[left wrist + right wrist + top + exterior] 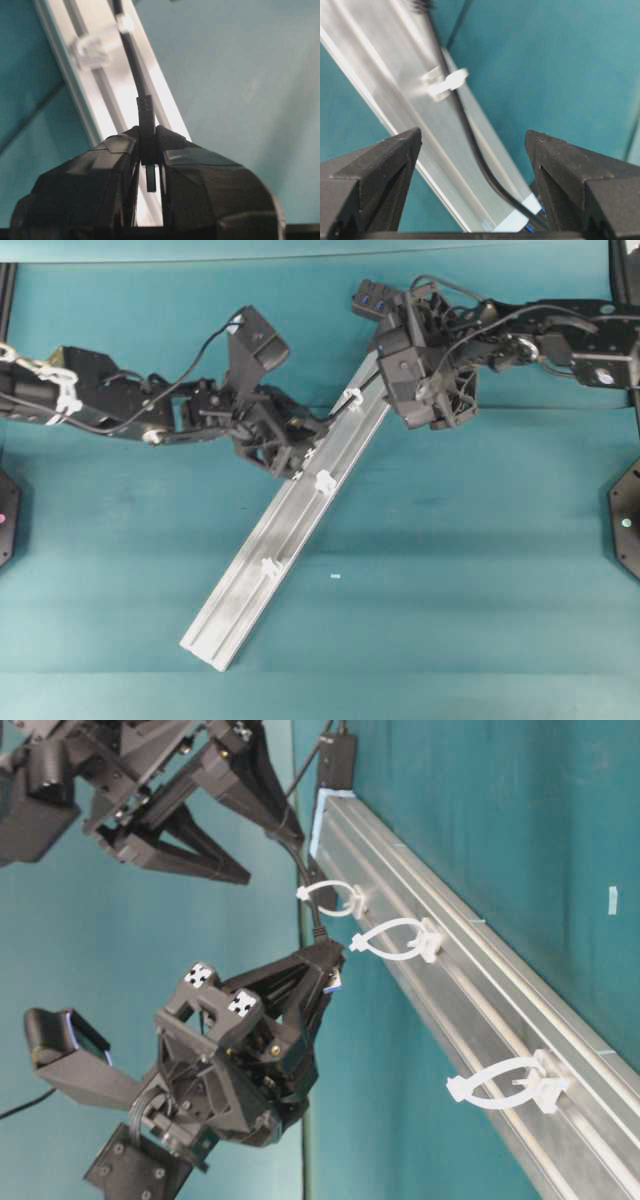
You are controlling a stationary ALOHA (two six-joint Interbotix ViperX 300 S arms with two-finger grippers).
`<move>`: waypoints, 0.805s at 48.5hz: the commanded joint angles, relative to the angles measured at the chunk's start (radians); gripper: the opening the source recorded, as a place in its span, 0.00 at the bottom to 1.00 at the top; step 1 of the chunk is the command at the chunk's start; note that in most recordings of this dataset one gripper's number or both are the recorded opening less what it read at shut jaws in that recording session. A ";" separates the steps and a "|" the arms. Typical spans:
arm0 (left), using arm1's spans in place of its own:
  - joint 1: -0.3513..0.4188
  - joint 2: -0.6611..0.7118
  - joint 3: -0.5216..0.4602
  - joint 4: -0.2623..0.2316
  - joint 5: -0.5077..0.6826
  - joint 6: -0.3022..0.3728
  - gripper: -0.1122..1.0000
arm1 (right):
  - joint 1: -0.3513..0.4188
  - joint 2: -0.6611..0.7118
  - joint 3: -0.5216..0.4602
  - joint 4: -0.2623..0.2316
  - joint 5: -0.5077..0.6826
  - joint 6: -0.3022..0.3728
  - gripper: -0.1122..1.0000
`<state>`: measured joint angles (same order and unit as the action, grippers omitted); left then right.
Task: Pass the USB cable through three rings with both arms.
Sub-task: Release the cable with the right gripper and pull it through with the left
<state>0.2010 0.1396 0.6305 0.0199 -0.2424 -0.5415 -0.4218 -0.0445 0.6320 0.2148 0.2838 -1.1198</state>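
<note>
Silver rail (pixel 270 545) lay diagonal on teal table (pixel 480 570). USB cable (pixel 477 150) ran through first ring (pixel 352 398); left gripper (pixel 148 150) clamped plug just past it. Right gripper (pixel 470 145) spread wide, empty.

USB cable (pixel 316 916) thru 1st ring (pixel 330 896)

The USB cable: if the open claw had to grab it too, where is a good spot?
Probably the bare stretch of the USB cable between the first ring and the hub end, coming from above with fingers either side, since it lies along the rail.
</note>
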 commanded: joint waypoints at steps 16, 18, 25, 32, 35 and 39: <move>-0.026 -0.041 -0.025 0.003 -0.006 -0.002 0.18 | 0.095 0.043 -0.046 0.003 -0.014 0.015 0.88; -0.026 -0.041 -0.023 0.003 -0.006 -0.002 0.18 | 0.097 0.052 -0.051 0.002 -0.014 0.014 0.87; -0.035 -0.040 -0.025 0.003 -0.006 -0.002 0.18 | 0.112 0.074 -0.066 0.002 -0.015 0.015 0.84; -0.035 -0.040 -0.026 0.003 -0.006 -0.002 0.18 | 0.115 0.098 -0.069 -0.002 -0.017 0.014 0.81; -0.035 -0.040 -0.026 0.003 -0.006 -0.002 0.18 | 0.115 0.106 -0.069 -0.005 -0.023 0.012 0.80; -0.034 -0.040 -0.026 0.003 -0.006 -0.002 0.18 | 0.115 0.115 -0.069 -0.011 -0.043 0.009 0.79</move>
<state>0.1749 0.1243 0.6274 0.0199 -0.2424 -0.5461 -0.3129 0.0598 0.5691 0.2102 0.2623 -1.1183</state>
